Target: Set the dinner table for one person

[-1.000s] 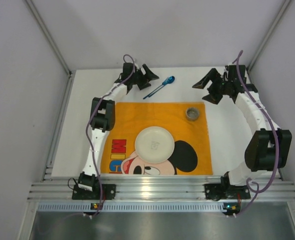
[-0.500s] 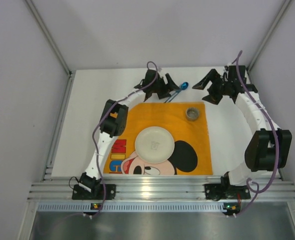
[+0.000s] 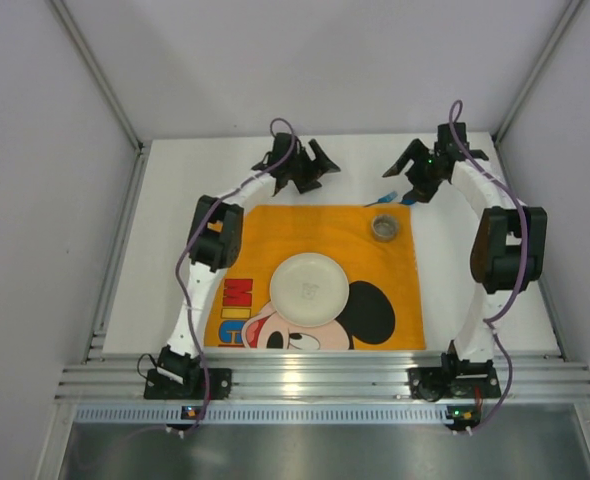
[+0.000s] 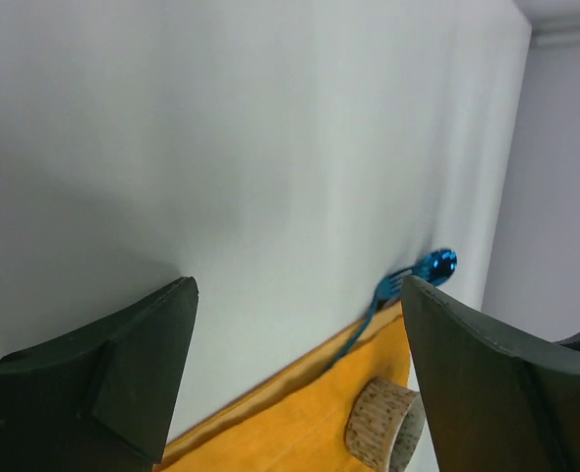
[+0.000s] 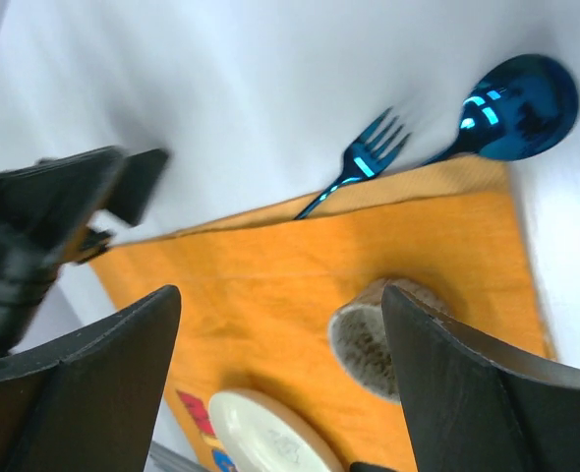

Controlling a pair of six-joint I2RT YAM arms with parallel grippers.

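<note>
Top external view: one large plain white matte rectangular bench (image 3: pixel 165 250), far bigger than all else, aluminium rail along its near edge. Lying on it, roughly centred: one orange cartoon-mouse cloth placemat (image 3: pixel 305 225). On the placemat: one round white plate (image 3: pixel 310 288) at the middle, one small cork-coloured cup (image 3: pixel 385 227) near the far right corner. At that far edge, heads on bare bench: one shiny blue fork (image 5: pixel 364 162) and one shiny blue spoon (image 5: pixel 516 98), close together. Two arms, two pincers: left pincer (image 4: pixel 295 295) spread wide, empty, over bare bench beyond the placemat; right pincer (image 5: pixel 280 305) spread wide too, empty, above cup and fork.
</note>
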